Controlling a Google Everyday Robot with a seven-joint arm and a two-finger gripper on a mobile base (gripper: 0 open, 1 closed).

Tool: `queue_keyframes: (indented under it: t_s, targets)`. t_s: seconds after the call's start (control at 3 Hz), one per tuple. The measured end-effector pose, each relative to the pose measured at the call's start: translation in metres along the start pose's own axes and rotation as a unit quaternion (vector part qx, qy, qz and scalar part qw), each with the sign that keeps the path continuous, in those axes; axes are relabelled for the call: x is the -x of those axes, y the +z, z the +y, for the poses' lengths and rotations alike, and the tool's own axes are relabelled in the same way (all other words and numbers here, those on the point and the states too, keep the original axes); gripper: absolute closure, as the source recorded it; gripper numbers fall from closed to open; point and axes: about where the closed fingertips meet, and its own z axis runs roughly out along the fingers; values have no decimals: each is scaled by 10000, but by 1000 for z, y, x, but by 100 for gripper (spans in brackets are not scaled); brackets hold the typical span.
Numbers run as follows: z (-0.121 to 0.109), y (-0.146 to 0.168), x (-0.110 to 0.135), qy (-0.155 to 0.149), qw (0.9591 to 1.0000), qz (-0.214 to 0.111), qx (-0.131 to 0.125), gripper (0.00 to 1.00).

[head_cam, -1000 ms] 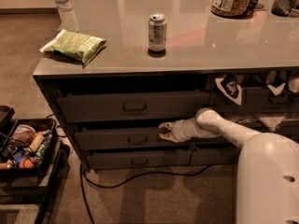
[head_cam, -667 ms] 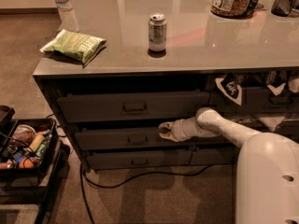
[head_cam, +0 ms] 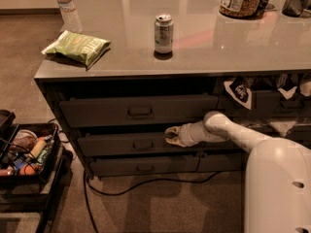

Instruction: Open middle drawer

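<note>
Reaching in from the right, the robot's white arm (head_cam: 233,132) holds its pale gripper (head_cam: 171,135) at the upper edge of the wide, dark grey middle drawer (head_cam: 109,144), just right of the small rectangular pull handle (head_cam: 143,145) and not on it. Over the past second we find almost nothing changed: the gripper sits at the same spot on the drawer front, and the front has not come forward. We judge the pull has yet to begin, so the task remains near its start. Whether the claw is wide, narrow or gripping the edge, we cannot tell.

The middle drawer lies between the taller top drawer (head_cam: 97,113) and the slim bottom drawer (head_cam: 112,166), beneath the glossy grey countertop (head_cam: 218,52). Its long axis runs left to right, parallel with the counter's front edge, and its flat face points out toward the camera and the brown floor, so we judge that it should slide out that way. A green snack bag (head_cam: 77,46) and a silver drinks can (head_cam: 164,33) stand above, and a black cable (head_cam: 146,182) trails across the floor below.
</note>
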Motion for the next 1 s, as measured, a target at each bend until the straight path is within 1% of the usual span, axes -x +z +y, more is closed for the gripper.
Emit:
queue_keyframes:
  t_s: [0.33,1.0]
  targets:
    - [1,0,0,40,10000,-12,51,82]
    - [1,-1,0,85,9999,-26,100,83]
